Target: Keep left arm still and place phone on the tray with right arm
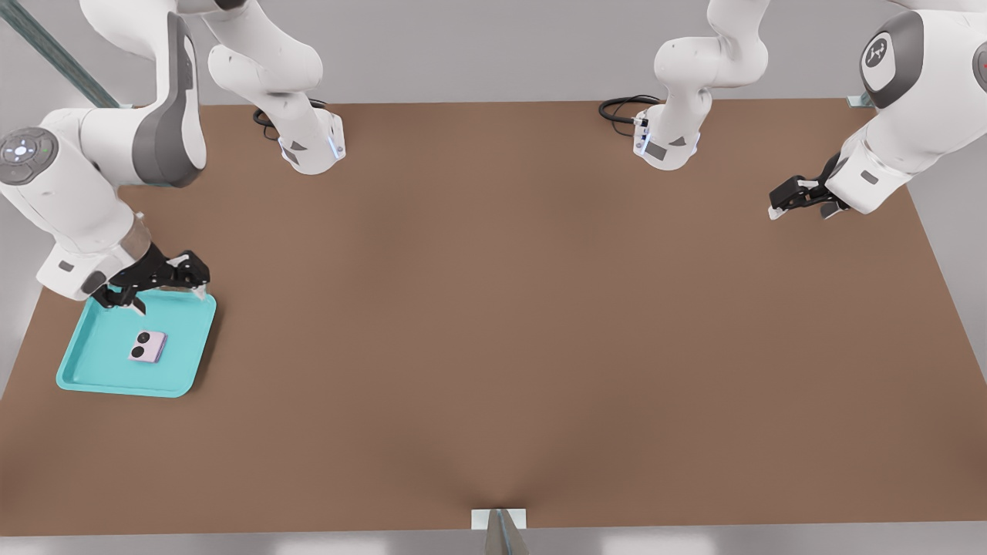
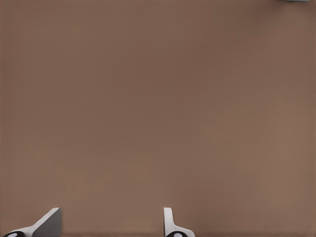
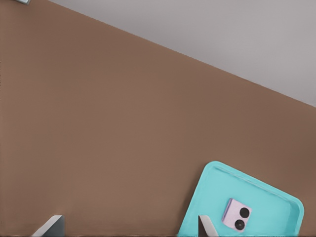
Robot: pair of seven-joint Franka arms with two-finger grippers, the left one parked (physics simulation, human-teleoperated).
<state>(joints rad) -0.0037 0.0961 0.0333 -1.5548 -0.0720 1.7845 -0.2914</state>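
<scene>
1. Tray sits far toward the front view's left on the brown table, near the table's edge; being shallow with a raised rim, it suits receiving a small flat item dropped in from above.

2. Phone lies flat inside the tray, roughly at its centre, lenses facing up; it touches the tray floor and stands apart from every rim, so the placing appears to be done.

3. Right arm reaches down from about 11 o'clock of the tray; its gripper hangs over the tray's far rim, at roughly 1 o'clock from the phone, with fingers spread apart and gripping nothing; the gap between the fingertips is plain in the front view, and the right wrist view shows two pale fingertips well separated with only table and tray between them.

4. Judging from this, the release is complete and the gripper is clear of the phone; what remains, if anything, is likely a retreat upward, with little danger of nudging the phone since the fingers are off to the side of it.
</scene>
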